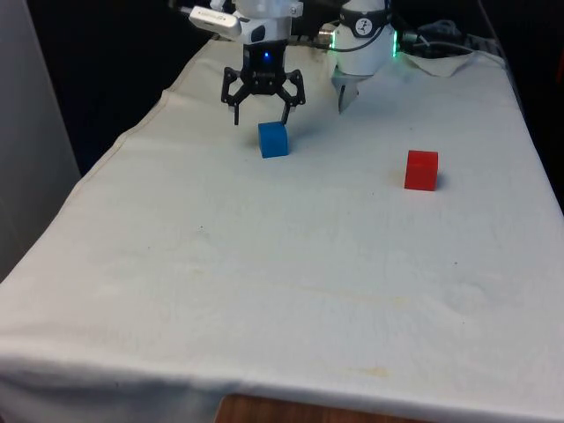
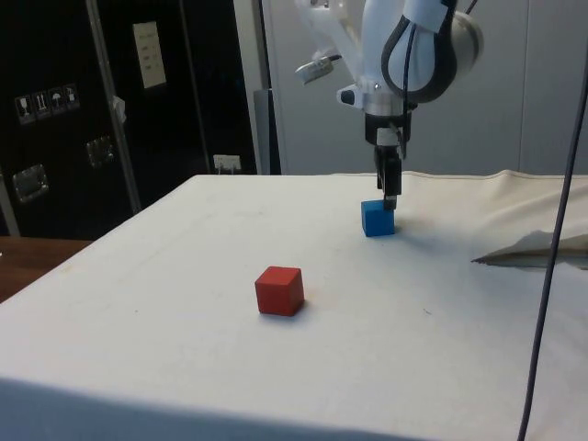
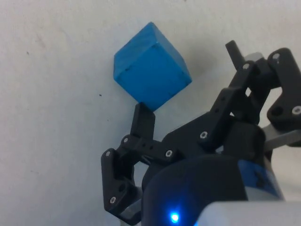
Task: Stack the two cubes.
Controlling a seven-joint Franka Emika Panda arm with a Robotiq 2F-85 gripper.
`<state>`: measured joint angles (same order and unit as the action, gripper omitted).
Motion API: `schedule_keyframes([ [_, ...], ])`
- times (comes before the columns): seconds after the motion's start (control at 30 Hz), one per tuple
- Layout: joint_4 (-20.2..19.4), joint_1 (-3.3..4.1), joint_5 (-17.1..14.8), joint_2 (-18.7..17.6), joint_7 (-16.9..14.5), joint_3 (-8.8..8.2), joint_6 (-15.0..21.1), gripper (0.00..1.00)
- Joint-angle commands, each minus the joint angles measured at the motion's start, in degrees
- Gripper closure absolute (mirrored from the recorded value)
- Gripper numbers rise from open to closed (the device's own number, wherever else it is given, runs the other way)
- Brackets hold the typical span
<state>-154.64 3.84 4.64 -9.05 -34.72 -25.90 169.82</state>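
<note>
- On the white-cloth-covered counter (image 1: 291, 291) both cubes sit apart, each resting flat on the cloth, so nothing has been stacked yet.
- The small solid blue cube (image 1: 274, 139) lies at the far end of the counter, towards the front view's left; the small solid red cube (image 1: 421, 170) lies well apart from it, towards the front view's right and a little nearer the front camera.
- The black two-finger gripper (image 1: 261, 117) hangs just above and slightly behind the blue cube, pointing down. Its fingers (image 1: 285, 115) are spread wide and released, grasping nothing.
- From the side view the fingertips (image 2: 390, 202) stand level with the blue cube's top edge, close beside its far face rather than straddling it.
- From the wrist view the blue cube (image 3: 151, 66) lies ahead of the fingers (image 3: 144, 120), with one fingertip near a corner of it; the cube is turned at an angle to them.
- My judgement: the task is at its first stage, the approach to the blue cube. No grasp is made.
- Left to do, as I judge it: centre the open fingers over the blue cube, lower, close on it, lift, carry it across to the red cube, set it squarely on top and let go.
- The red cube stands untouched and clear of everything, a ready base.
</note>
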Motion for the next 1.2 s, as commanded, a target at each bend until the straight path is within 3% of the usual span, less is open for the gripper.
schedule_keyframes([
  [0.0, -0.40, -0.29, -0.74, 0.40, -0.40, 0.52, 0.29, 0.00],
  [0.03, 0.00, 0.00, 0.00, 0.00, 0.00, -0.06, 0.00, 0.00],
  [0.07, -0.34, -0.29, -0.63, 0.34, -0.40, 0.40, 0.23, 0.00],
  [0.63, -0.17, -0.06, 0.00, 3.50, 0.23, -0.40, -2.69, 0.00],
  [0.87, -1.15, 0.06, -2.18, 4.81, 0.23, 0.92, -3.27, 0.00],
  [0.9, -0.40, 0.11, -0.69, 3.55, 0.97, 0.17, -2.75, 0.00],
  [0.93, -1.26, 0.11, -2.75, 4.87, 0.11, 1.15, -3.27, 0.00],
  [1.13, -1.09, 0.23, -4.07, 4.64, 0.11, 2.12, -3.27, 0.00],
  [1.17, -0.52, 0.23, -2.35, 3.61, 0.92, 1.20, -2.75, 0.00],
])
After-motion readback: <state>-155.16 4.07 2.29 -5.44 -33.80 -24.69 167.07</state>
